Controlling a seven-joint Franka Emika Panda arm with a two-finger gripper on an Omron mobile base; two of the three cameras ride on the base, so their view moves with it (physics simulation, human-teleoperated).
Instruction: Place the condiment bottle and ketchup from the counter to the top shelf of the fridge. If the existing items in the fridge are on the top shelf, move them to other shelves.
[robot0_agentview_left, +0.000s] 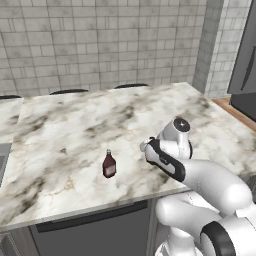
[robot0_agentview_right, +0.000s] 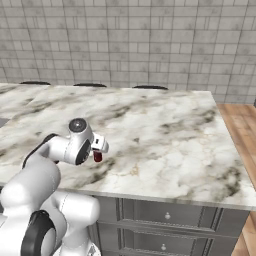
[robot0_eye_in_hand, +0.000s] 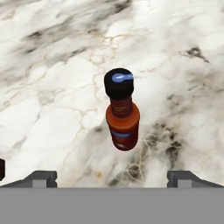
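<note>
A small dark-red bottle with a black cap stands upright on the marbled counter, near its front edge. I cannot tell whether it is the ketchup or the condiment bottle. In the hand view the bottle sits centred ahead of my gripper, whose fingertips stand wide apart with nothing between them. From the left base view my gripper hovers just right of the bottle, and from the right one the hand covers most of the bottle. The fridge's top shelf, its other shelves and the existing items are out of view.
A dark grey appliance front stands at the far right beyond a wooden floor. A sink edge shows at the left. Dark stool tops line the counter's far edge. Drawers sit under the front.
</note>
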